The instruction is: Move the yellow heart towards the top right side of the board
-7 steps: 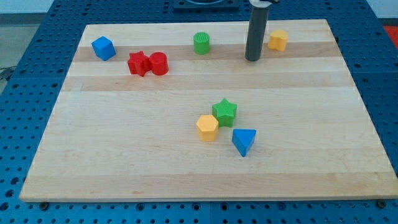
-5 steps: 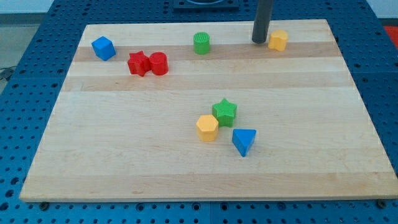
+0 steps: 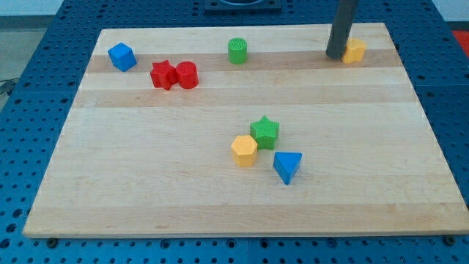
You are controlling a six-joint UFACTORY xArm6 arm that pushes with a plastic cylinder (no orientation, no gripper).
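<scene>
My tip [image 3: 337, 56] touches the yellow heart [image 3: 355, 51] — its left side

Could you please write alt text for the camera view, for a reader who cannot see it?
My tip presses the left side of the yellow heart near the wooden board's top right corner. A green star, yellow hexagon and blue triangle cluster mid-board.

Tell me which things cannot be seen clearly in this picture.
- Yellow heart, camera view: my tip stands against its left side and covers a little of it.
- The rod: its upper part is cut off by the view's top edge.
</scene>
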